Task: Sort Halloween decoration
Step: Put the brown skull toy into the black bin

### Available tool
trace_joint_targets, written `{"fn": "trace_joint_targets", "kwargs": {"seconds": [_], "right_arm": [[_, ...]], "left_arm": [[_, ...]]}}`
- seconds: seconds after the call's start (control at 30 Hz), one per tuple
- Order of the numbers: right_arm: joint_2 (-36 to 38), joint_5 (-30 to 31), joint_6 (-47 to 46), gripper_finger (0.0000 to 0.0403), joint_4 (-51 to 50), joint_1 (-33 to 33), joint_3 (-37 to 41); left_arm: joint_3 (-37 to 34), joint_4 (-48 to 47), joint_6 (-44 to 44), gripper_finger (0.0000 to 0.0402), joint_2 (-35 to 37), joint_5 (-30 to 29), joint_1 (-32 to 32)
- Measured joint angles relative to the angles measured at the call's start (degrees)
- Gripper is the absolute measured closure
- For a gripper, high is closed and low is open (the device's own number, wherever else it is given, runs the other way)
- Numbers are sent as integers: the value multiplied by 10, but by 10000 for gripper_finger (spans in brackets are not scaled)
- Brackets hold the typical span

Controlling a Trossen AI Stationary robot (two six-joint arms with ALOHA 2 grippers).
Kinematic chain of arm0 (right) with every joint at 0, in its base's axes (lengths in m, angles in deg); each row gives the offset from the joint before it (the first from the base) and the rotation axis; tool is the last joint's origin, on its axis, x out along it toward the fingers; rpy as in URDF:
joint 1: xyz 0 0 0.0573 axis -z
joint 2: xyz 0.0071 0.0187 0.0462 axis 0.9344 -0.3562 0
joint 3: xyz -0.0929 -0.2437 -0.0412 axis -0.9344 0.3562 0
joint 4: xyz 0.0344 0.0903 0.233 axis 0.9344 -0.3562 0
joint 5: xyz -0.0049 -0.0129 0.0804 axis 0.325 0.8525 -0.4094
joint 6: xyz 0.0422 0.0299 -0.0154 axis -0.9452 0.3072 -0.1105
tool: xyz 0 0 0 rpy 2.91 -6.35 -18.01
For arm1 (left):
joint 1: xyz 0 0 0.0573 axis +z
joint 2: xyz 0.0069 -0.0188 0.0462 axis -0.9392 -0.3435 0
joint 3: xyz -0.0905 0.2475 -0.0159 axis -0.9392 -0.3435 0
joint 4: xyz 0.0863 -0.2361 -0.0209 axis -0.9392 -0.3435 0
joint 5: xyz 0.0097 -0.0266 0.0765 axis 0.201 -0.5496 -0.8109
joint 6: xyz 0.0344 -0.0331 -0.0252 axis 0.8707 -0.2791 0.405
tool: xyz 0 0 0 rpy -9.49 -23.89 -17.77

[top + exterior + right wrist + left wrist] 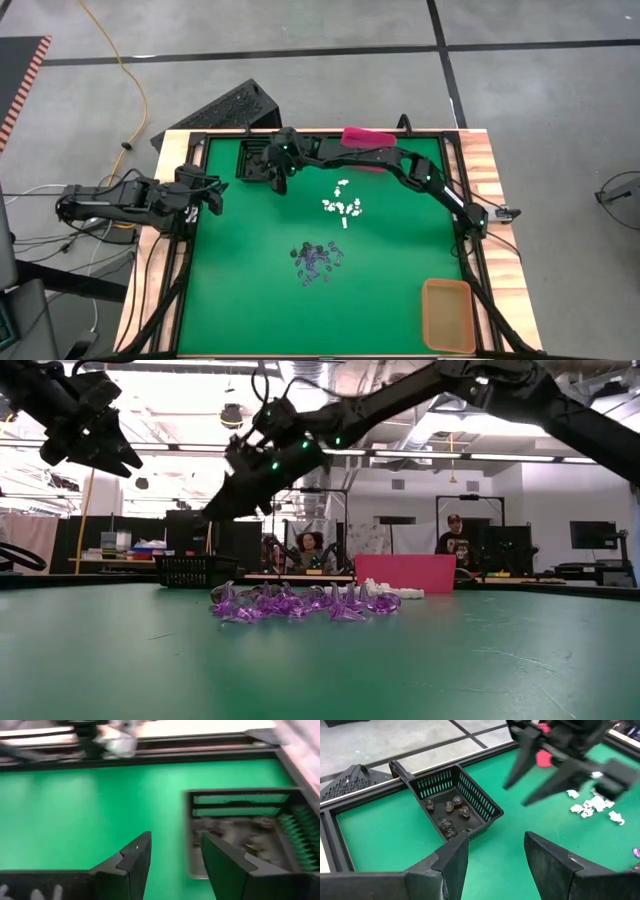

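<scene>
Hovering just beside the black bin [252, 160], the right gripper [277, 182] has its fingers parted and grasping nothing. Black trinkets [449, 812] lie inside that bin. Nearer than the bin, purple trinkets [317, 262] cluster mid-tabletop [390, 290], with white trinkets [342, 207] between them and the pink bin. The orange bin [448, 315] sits well away at a near corner; the pink bin [368, 135] sits along the table's far edge. The left gripper [212, 196] waits outboard of the bin, fingers released.
</scene>
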Motion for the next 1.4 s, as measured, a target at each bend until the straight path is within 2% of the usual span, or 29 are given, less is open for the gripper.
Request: {"fn": "trace_joint_targets", "kwargs": {"seconds": [0.1,0.37,0.47,0.53,0.67,0.8,0.93,1.07,1.17,1.4], "right_arm": [[28,-36,43,217,-84,-8,0],[98,-29,194,259,-376,-36,3],[129,-34,201,281,-445,-33,51],[161,-36,197,296,-450,-29,116],[258,-37,159,324,-355,-31,282],[354,-28,110,339,-183,-56,452],[402,-15,94,341,-2,-95,573],[401,28,92,342,77,-134,625],[402,35,91,337,120,-150,638],[402,36,91,277,148,-166,639]], "left_arm": [[0,0,0,219,0,1,0],[0,0,0,219,0,1,0],[0,1,0,219,0,1,0],[0,1,0,219,0,1,0],[0,1,0,219,0,1,0],[0,1,0,219,0,1,0],[0,1,-5,219,-1,1,0],[0,1,-10,219,-1,1,0],[0,1,-10,219,-1,1,0],[0,1,-11,219,-1,1,0]]}}
